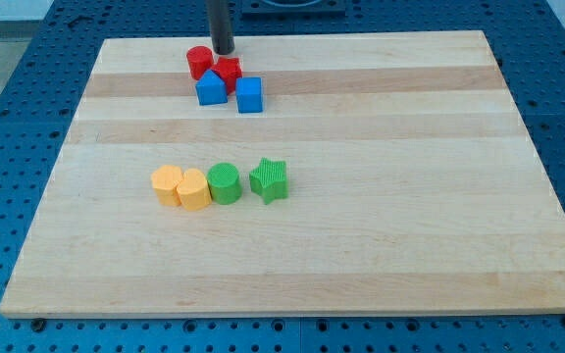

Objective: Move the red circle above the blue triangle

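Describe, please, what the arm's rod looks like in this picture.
Only the rod shows: a straight, dark grey to black cylinder with a smooth, slightly glossy surface, entering from the view's top. My tip ends bluntly. No cables, markings or fingers are visible.

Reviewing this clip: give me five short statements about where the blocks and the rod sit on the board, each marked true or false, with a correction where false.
1. My tip is near the view's top, just right of the red circle. True.
2. The red circle lies toward the view's top from the blue triangle. True.
3. The green star sits at the left end of the lower row. False: it is at the right end, beside the green circle.
4. Two yellow blocks touch each other. True.
5. The blue cube stands alone near the view's bottom. False: it sits by the other red block, near the top.
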Motion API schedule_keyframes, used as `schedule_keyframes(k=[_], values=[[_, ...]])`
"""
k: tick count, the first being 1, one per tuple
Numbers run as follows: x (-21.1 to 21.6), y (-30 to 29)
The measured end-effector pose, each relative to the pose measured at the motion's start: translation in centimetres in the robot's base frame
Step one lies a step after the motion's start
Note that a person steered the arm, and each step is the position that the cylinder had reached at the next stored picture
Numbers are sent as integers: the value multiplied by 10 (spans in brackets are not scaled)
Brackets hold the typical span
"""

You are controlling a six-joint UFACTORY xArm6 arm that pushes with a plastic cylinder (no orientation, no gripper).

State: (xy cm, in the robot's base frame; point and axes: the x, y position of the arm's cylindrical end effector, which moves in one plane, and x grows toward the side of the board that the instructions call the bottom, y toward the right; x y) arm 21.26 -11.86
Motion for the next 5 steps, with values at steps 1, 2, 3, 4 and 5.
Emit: schedule_keyframes(k=[1,2,3,4,5], values=[[0,-35],[4,-63],[21,-63],[45,-55],[63,-46]])
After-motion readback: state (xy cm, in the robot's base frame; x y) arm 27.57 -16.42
